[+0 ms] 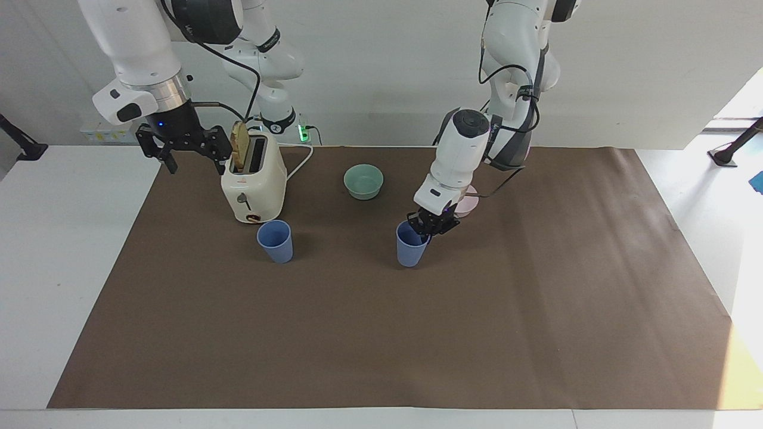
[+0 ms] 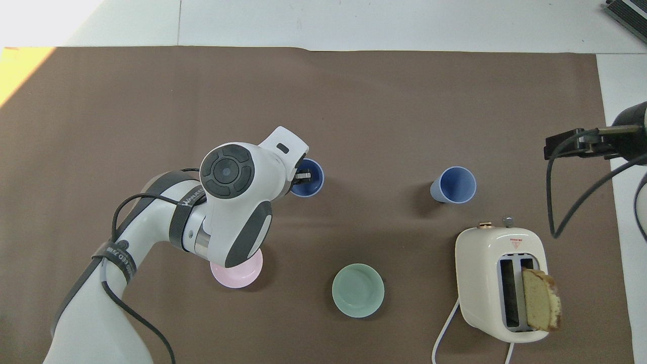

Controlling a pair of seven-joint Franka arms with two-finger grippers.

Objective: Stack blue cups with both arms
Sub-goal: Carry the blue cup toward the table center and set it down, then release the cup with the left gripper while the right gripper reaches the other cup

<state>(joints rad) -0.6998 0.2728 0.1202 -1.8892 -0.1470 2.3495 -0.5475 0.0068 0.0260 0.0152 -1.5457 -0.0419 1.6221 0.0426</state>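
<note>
Blue cups, two, both upright on the brown mat (image 1: 381, 333) that covers the table (image 1: 59, 238).

- First blue cup (image 1: 410, 250): centre of the facing frame, mouth up. The left pincer (image 1: 428, 229) is closed over its rim on the side toward the robots, with one finger (image 2: 303, 176) inside the cup. Whether its base rests on the mat or hangs just above it cannot be told.
- Second blue cup (image 1: 275, 241): centre of the frame toward the right arm's end, free of any grip, just beside the toaster (image 1: 253, 185) and farther from the robots than it. Well apart from the first cup.
- Right pincer (image 1: 194, 162): upper part of the frame, raised over the mat's edge beside the toaster, fingers spread wide, holding nothing. The right arm waits.
- Toaster: cream, with a bread slice (image 1: 241, 146) standing in one slot.
- Teal bowl (image 1: 363, 182): upper centre, nearer to the robots than both cups.
- Pink bowl (image 2: 235, 273): partly covered by the left arm, near the first cup.
</note>
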